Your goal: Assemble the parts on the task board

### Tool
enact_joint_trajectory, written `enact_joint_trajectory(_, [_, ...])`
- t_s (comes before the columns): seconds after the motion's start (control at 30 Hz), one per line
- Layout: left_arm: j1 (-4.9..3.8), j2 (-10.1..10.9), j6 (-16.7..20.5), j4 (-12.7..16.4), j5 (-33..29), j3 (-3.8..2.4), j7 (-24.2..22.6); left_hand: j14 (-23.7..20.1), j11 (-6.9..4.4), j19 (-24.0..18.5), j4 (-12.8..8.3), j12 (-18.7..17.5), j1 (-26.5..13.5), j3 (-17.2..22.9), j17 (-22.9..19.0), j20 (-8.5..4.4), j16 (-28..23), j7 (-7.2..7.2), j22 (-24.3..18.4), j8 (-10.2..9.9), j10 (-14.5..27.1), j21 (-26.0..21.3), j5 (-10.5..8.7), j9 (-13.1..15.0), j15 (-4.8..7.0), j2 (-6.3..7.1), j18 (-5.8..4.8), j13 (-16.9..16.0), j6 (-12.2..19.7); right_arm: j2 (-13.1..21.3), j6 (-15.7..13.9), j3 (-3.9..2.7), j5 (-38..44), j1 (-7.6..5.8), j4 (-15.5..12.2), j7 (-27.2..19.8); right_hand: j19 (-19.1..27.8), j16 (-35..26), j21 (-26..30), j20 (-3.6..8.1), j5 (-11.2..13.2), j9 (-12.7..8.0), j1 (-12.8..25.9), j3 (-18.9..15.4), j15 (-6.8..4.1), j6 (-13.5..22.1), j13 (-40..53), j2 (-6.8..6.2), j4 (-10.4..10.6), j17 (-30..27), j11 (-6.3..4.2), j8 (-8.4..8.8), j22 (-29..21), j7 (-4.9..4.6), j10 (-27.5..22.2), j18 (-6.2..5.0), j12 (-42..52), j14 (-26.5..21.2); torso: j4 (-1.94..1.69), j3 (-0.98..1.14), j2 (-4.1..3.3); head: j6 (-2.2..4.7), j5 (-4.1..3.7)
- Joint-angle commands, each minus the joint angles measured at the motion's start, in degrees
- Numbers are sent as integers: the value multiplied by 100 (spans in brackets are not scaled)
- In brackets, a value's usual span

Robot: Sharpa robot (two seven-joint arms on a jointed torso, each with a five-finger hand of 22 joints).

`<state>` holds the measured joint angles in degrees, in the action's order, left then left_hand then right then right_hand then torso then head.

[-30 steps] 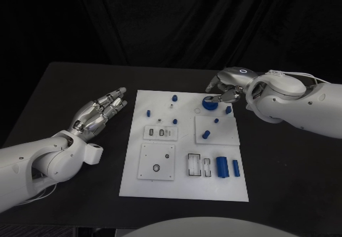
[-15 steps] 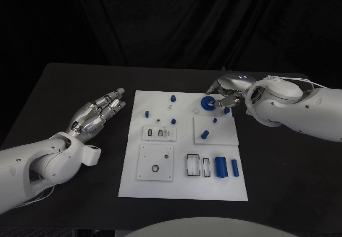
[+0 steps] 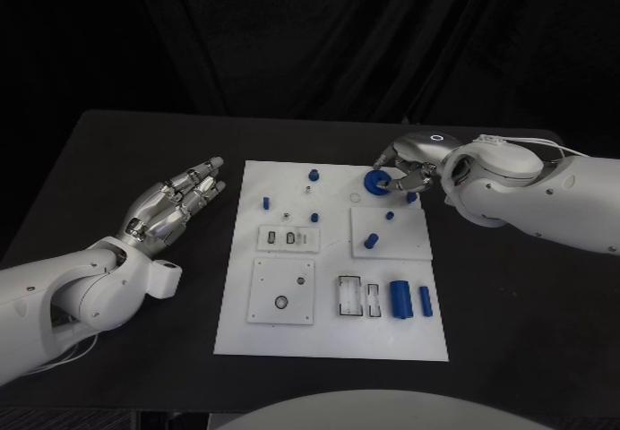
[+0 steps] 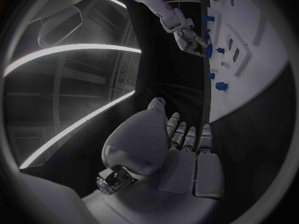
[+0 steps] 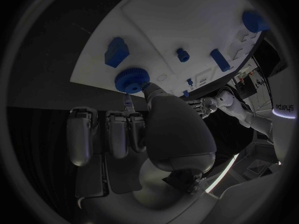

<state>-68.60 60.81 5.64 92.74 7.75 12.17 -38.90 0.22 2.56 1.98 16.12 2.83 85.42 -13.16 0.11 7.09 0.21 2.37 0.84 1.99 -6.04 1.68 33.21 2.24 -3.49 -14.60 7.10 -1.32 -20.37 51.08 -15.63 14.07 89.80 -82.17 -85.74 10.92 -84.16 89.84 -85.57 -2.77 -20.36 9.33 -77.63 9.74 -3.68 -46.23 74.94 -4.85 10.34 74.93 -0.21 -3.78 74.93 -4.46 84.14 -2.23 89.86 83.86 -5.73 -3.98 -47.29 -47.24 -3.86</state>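
The white task board [image 3: 333, 333] lies in the middle of the black table. My right hand [image 3: 411, 165] hovers over the board's far right corner and pinches a blue gear [image 3: 376, 182] between thumb and fingers. The right wrist view shows the gear [image 5: 131, 79] at the fingertips, just above the board [image 5: 187, 20]. My left hand [image 3: 175, 206] rests left of the board with its fingers spread, holding nothing. In the left wrist view the left hand [image 4: 181, 139] lies beside the board [image 4: 261, 69].
Small blue pegs [image 3: 314, 217] stand on the board's far half, and a blue block [image 3: 412, 197] lies near my right hand. Two blue cylinders [image 3: 402, 300] lie at the near right. White insert plates with slots [image 3: 284, 291] sit near the middle.
My right hand has shifted slightly down and toward the board's near edge, while the blue gear has stayed in place. The left hand has stayed put.
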Motion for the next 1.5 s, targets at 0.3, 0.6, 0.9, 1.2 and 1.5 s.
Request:
enact_joint_trajectory(0.3, [-1, -29, -138, -11, -20, -3, -951, -13, 24, -2, 4, -21, 68, 52, -7, 70, -17, 96, -3, 40, 41, -9, 26, 12, -5, -20, 111, 8, -36, -1, 205, 9, 142, 53, 40, 223, -116, 16, 55, -26, 56, 93, -41, 5, 35, -248, 1506, -11, -81, 1507, 25, -162, 988, -67, 586, 40, 14, 614, 24, 3, 4, -16, 32])
enact_joint_trajectory(0.6, [0, -57, -176, -39, -20, -3, -923, -11, 26, 0, 7, -25, 74, 62, -6, 88, -16, 133, -2, 46, 50, -7, 27, 16, -15, -23, 121, 9, -69, 20, 232, 9, 143, 60, 26, 216, -102, 16, 81, -55, 391, 159, 77, -71, 61, -209, 1506, -37, -50, 1507, 52, -189, 978, -90, 586, 33, 14, 614, 17, 11, 7, 3, 33])
enact_joint_trajectory(0.9, [1, -62, -192, -48, -20, -3, -917, -10, 30, 1, 8, -24, 78, 67, -6, 95, -16, 147, -2, 51, 51, -6, 29, 20, -19, -26, 125, 9, -97, 19, 146, 9, 144, 64, 32, 190, -77, 16, 124, -59, 884, 199, 226, -214, 59, 7, 1506, -63, 60, 1507, 46, -136, 958, -77, 586, 22, 14, 614, 21, 2, 8, 36, 56])
enact_joint_trajectory(1.2, [1, -71, -212, -56, -19, -3, -911, -8, 37, 3, 6, -24, 86, 76, -6, 106, -15, 156, -1, 52, 50, -5, 36, 20, -28, -32, 129, 9, -98, -2, 138, 9, 145, 64, 48, 195, -78, 16, 132, -57, 737, 237, 142, -199, 58, -21, 1506, -33, 30, 1507, 49, -179, 961, -85, 586, 22, 14, 614, 13, 0, 8, 49, 69])
enact_joint_trajectory(1.5, [3, -87, -235, -77, -19, -3, -904, -7, 42, 5, 2, -24, 94, 83, -5, 116, -15, 160, 0, 51, 52, -3, 39, 19, -39, -32, 130, 9, -97, 3, 173, 9, 145, 64, 54, 193, -84, 16, 148, -43, -589, 676, -162, 16, 50, -611, 1506, 38, -248, 1507, 37, -797, 981, -81, 586, 21, 14, 614, 9, -3, 7, 54, 74])
